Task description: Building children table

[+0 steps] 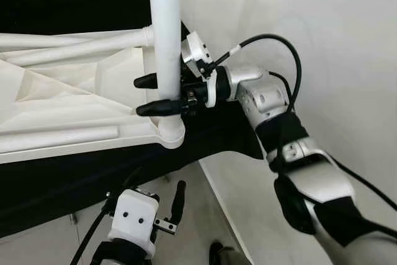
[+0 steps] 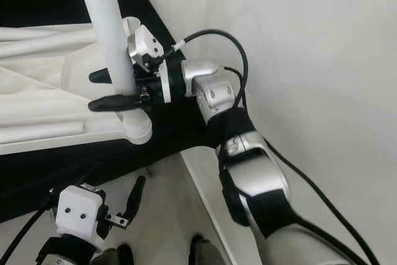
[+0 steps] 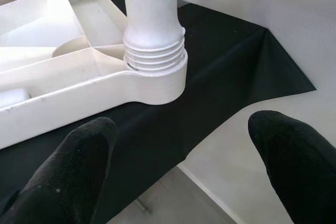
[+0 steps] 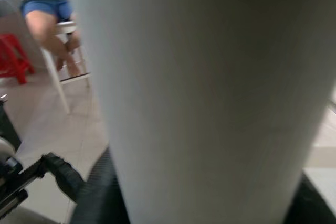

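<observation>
Item: white table leg (image 1: 166, 35), upright in the corner socket of the upturned white tabletop (image 1: 74, 113).

Head view: your right gripper (image 1: 147, 95) is clamped around the leg just above the socket; black cloth (image 1: 205, 134) lies beneath. Left wrist view: your left gripper (image 3: 181, 156), fingers apart, hangs near, below the threaded joint. Right wrist view: leg close up; a seated person (image 4: 47, 9) far off.

Right gripper (image 1: 152, 95) jaws around table leg (image 1: 166, 41)
</observation>
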### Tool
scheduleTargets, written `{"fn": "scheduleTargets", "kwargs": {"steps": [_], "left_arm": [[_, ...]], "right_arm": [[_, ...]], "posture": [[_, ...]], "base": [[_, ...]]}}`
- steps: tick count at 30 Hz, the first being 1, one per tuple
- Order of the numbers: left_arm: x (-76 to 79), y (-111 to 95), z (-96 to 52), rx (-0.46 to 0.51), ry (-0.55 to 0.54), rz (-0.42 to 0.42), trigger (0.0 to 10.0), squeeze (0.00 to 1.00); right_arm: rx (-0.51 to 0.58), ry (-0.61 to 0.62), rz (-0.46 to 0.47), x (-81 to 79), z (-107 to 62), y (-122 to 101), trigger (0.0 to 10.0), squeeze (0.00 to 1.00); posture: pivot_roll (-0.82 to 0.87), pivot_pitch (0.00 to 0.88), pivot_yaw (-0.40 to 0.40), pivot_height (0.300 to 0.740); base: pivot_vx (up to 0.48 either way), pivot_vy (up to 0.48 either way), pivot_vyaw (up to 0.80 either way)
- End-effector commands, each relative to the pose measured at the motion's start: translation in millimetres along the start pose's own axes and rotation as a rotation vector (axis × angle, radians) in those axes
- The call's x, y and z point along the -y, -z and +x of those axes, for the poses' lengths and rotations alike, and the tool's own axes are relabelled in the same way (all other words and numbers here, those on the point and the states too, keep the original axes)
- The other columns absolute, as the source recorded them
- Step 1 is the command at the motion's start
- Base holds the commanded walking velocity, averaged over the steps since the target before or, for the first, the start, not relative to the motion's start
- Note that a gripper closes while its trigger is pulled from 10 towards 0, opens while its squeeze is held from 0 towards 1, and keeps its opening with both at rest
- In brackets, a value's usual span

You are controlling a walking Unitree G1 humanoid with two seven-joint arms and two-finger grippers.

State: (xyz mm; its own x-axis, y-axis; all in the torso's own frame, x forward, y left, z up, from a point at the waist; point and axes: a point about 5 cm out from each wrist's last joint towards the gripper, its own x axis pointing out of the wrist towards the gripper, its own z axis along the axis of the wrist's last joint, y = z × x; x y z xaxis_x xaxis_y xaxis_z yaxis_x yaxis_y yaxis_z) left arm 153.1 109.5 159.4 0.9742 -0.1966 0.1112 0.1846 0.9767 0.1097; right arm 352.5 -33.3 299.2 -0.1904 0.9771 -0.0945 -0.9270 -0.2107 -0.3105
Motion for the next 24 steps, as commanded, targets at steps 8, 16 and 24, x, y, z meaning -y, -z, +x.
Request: {"fn": "scheduleTargets", "kwargs": {"steps": [8, 16, 24], "left_arm": [[2.1, 0.2, -0.3, -0.008, -0.003, -0.009, 10.0, 0.00], [-0.2, 0.2, 3.6, -0.001, 0.004, -0.021, 10.0, 0.00], [-1.4, 4.3, 8.5, -0.001, 0.014, -0.017, 10.0, 0.00]], "right_arm": [[0.001, 0.069, -0.008, 1.7, -3.5, 3.6, 0.0, 0.00], [-0.224, 1.258, 0.184, -38.1, -17.8, 88.3, 0.0, 0.00], [-0.127, 0.986, 0.185, -39.8, 47.3, 80.6, 0.0, 0.00]], "posture": [[-0.02, 0.282, -0.068, 0.740], [-0.07, 0.289, -0.054, 0.740], [-0.05, 0.250, -0.059, 0.740]], "base": [[0.000, 0.000, 0.00], [0.000, 0.000, 0.00], [0.000, 0.000, 0.00]]}}
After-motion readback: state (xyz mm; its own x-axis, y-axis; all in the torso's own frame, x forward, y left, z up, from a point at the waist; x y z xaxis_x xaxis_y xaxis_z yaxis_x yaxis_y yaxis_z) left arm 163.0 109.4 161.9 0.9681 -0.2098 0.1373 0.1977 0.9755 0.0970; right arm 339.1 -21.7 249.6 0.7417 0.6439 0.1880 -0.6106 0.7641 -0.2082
